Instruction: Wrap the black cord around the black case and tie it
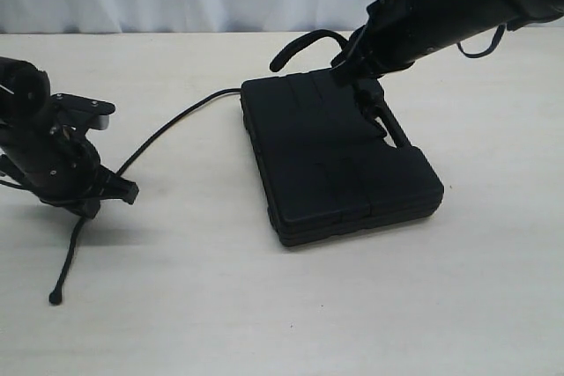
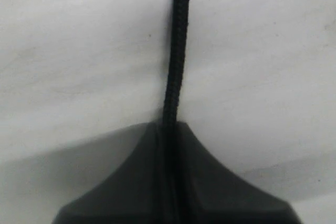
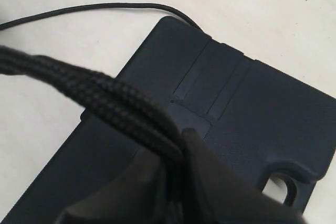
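Left fingers (image 2: pixel 115 192) pinch the black cord (image 1: pixel 167 129) near its end; right fingers (image 3: pixel 226 182) clamp bunched cord over the black case (image 1: pixel 335 165). Limp, grippy braid, probably best held near ends.

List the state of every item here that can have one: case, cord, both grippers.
black case: closed, lying flat on the table.
left gripper: shut on the black cord near one end.
right gripper: shut on doubled strands of the black cord, above the black case.
black cord: runs slack across the table from the left gripper to the case's corner; no turn over the case's top, no knot seen.
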Tool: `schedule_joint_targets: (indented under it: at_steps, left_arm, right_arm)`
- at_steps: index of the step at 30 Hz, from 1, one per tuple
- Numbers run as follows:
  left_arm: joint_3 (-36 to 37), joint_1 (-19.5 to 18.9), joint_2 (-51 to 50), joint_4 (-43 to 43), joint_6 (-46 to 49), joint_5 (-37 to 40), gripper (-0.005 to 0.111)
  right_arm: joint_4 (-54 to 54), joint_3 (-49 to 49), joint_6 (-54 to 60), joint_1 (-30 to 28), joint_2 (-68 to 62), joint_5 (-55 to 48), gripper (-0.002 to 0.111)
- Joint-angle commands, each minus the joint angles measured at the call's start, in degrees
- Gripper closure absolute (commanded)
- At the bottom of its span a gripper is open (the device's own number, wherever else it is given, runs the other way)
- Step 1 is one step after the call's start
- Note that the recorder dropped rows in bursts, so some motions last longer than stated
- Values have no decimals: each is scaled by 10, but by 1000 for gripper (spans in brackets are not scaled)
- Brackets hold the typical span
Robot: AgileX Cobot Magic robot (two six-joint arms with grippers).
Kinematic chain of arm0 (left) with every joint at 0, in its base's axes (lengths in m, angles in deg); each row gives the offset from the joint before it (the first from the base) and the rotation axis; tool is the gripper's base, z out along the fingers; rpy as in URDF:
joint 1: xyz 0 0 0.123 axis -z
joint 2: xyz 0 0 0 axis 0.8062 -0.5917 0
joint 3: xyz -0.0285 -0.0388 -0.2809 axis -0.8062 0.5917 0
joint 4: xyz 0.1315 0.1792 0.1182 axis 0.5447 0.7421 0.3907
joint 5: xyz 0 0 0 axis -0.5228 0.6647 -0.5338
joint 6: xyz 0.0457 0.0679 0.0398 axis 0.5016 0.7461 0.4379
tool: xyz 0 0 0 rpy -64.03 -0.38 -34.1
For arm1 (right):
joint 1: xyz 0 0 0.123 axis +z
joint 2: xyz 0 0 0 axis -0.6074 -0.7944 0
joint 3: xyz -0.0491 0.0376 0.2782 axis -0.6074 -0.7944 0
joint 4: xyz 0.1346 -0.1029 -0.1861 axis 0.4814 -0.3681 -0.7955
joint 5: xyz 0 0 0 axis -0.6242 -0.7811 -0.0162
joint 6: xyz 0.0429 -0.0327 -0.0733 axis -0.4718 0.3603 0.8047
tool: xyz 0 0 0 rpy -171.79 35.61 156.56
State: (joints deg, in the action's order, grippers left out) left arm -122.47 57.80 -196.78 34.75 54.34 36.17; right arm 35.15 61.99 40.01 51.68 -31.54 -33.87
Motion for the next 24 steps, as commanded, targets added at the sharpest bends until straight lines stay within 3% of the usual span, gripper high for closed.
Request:
schedule_joint_targets:
  at_steps: [1, 4, 12, 18, 24]
  left_arm:
    - [3, -1, -11, -90, 51, 46, 107]
    - [3, -1, -11, -178, 151, 118, 107]
    - [4, 32, 6, -180, 177, 298, 107]
    - [3, 81, 64, -179, 185, 375, 107]
    - [3, 103, 118, -199, 181, 375, 107]
  right_arm:
    - [3, -2, 4, -1, -1, 0, 104]
    - [7, -2, 3, -1, -1, 0, 104]
    - [33, -2, 20, -1, -1, -1, 104]
    - [33, -2, 20, -1, -1, -1, 104]
    - [33, -2, 20, -1, -1, -4, 104]
